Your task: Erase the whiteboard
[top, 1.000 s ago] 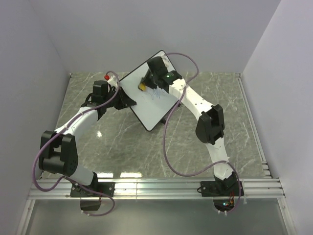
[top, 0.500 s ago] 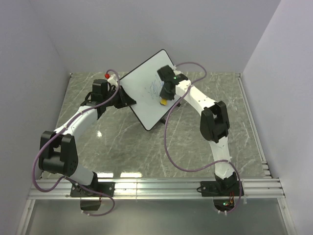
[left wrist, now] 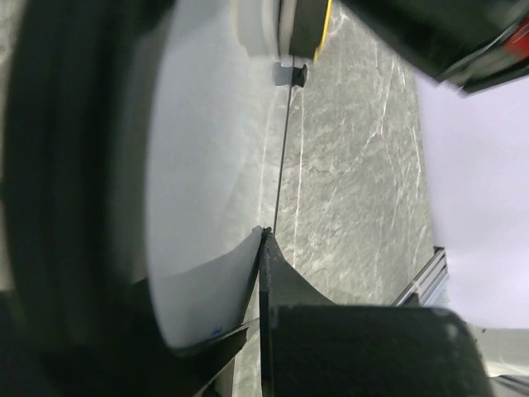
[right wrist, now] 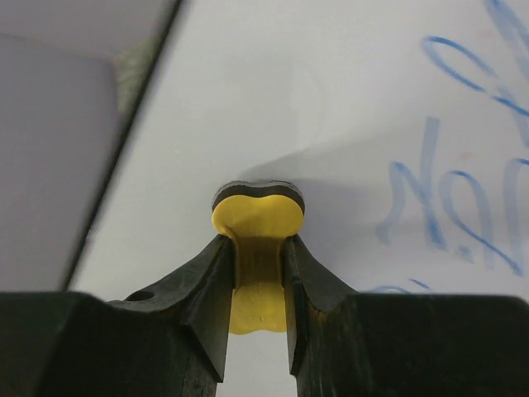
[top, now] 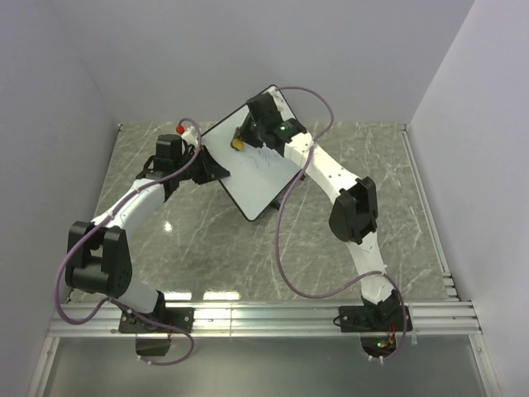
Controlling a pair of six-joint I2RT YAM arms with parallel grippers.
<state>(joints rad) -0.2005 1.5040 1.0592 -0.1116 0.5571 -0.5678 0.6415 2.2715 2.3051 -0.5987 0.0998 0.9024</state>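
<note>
The whiteboard is white with a thin black rim, tilted up off the table at the back centre. My left gripper is shut on its left edge; the left wrist view shows the board's rim pinched edge-on. My right gripper is shut on a small yellow eraser block with a dark pad, pressed against the board's upper left area. Blue scribbles lie to the right of the eraser in the right wrist view. The eraser also shows at the top of the left wrist view.
The grey marble table lies below the board. Grey walls enclose the back and sides. A metal rail runs along the near edge. Purple cables loop from both arms.
My right gripper swept the eraser across the board: from upper left down to the lower right half a second ago, then back to the upper left now. The left gripper has held still.
</note>
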